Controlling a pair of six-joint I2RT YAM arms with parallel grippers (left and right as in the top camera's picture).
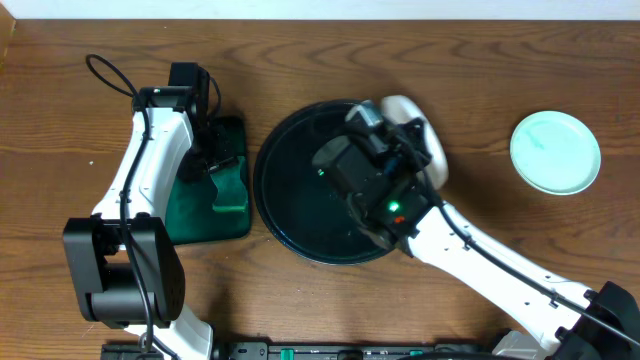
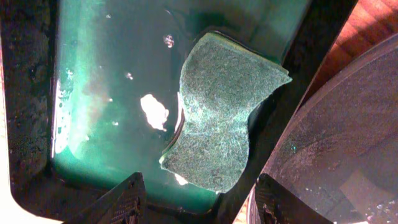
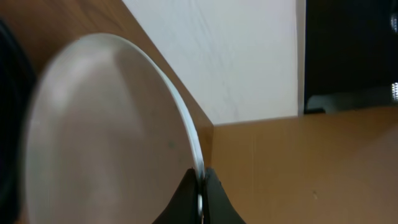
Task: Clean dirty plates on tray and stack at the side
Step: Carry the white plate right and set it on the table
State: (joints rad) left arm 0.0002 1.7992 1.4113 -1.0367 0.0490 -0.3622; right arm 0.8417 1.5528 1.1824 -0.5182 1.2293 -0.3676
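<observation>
My right gripper [image 1: 400, 125] is shut on the rim of a white plate [image 1: 425, 140] and holds it tilted on edge over the right rim of the black tray [image 1: 290, 215]. In the right wrist view the plate [image 3: 106, 130] fills the left side and the fingers [image 3: 201, 186] pinch its edge. A mint green plate [image 1: 555, 151] lies flat on the wooden tabletop at the right. My left gripper [image 2: 196, 199] is open above a green sponge [image 2: 217, 118]. A third plate is not in view.
The sponge lies in a small rectangular dark green tray [image 1: 215, 215] [image 2: 99, 81] holding water, left of the black tray, whose rim [image 2: 323, 143] shows in the left wrist view. The left arm [image 1: 150, 150] stands over it.
</observation>
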